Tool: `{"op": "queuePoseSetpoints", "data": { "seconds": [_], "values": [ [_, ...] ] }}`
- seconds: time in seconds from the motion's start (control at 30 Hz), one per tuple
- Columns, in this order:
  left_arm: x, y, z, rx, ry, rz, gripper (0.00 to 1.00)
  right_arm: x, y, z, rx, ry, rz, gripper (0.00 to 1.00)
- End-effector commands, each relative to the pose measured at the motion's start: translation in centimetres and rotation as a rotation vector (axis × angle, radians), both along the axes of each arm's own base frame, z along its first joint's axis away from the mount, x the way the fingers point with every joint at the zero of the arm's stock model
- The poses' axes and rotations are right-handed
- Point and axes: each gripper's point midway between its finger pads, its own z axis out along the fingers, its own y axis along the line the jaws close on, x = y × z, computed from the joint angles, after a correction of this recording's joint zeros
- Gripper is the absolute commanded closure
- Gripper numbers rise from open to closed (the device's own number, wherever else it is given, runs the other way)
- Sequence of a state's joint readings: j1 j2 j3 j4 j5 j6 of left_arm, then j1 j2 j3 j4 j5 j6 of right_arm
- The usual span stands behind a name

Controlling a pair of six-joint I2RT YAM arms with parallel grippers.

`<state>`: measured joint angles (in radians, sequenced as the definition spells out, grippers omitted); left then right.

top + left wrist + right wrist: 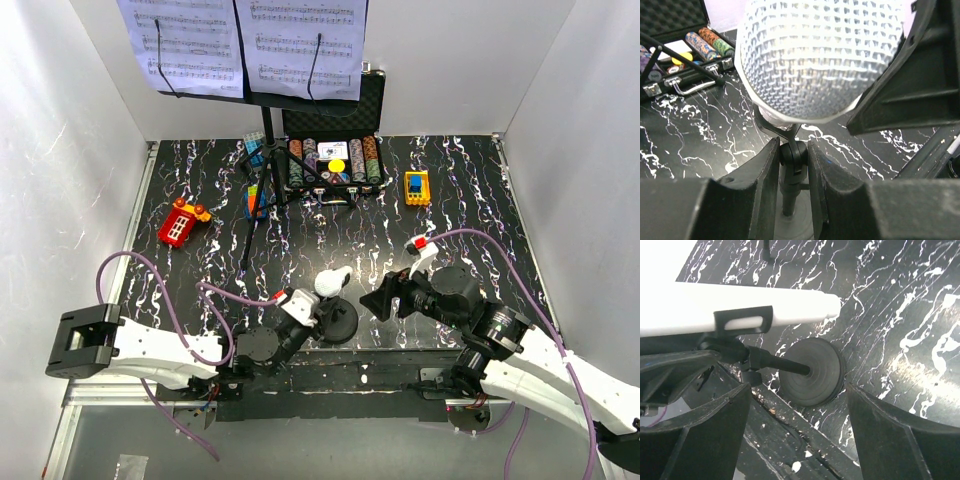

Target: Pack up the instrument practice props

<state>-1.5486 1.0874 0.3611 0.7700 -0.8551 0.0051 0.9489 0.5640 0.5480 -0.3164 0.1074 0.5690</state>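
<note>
The white microphone [332, 283] stands on its black round base [340, 322] near the table's front middle. My left gripper [312, 306] is shut on the stand's black swivel joint [792, 152] just under the mesh head [815, 55]. My right gripper [378, 300] is open and empty, just right of the base. In the right wrist view its fingers [705, 435] stand wide apart, with the base [812, 371] and the white mic body [740, 310] beyond them. The black tripod music stand [262, 175] stands at the back and holds white sheet-music pages [240, 45].
An open black case of poker chips [335, 150] sits at the back centre. A red toy block [178, 224] lies at the left, a yellow one [417, 186] at the right, and blue ones [254, 152] by the tripod legs. White walls close in three sides.
</note>
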Motion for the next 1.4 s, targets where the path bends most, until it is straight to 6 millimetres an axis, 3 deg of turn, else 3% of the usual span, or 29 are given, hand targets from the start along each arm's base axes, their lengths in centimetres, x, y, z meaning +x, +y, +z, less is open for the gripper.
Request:
{"op": "queuePoseSetpoints", "data": {
  "seconds": [0.0,0.23,0.57,0.93,1.23,1.37],
  "values": [
    [-0.5,1.4,-4.8,0.092,0.059,-0.01,1.0,1.0,0.7,4.7,0.05,-0.239,0.07,0.15],
    [-1.0,0.8,-5.4,0.114,0.056,-0.055,1.0,1.3,1.7,9.3,0.101,-0.616,0.155,0.15],
    [-1.2,-0.3,-5.6,0.158,0.053,-0.074,1.0,-0.3,4.9,8.5,-0.046,-0.797,0.334,0.15],
    [-2.0,-2.0,-6.1,0.193,0.058,-0.135,1.0,1.2,5.2,10.4,0.022,-0.94,0.187,0.18],
    [-2.6,-2.7,-6.4,0.203,0.068,-0.177,1.0,1.9,5.8,9.5,-0.017,-0.982,0.178,0.37],
    [-2.7,-2.8,-6.6,0.207,0.075,-0.187,1.0,2.8,5.8,9.2,-0.049,-0.991,0.136,0.56]
  ]
}}
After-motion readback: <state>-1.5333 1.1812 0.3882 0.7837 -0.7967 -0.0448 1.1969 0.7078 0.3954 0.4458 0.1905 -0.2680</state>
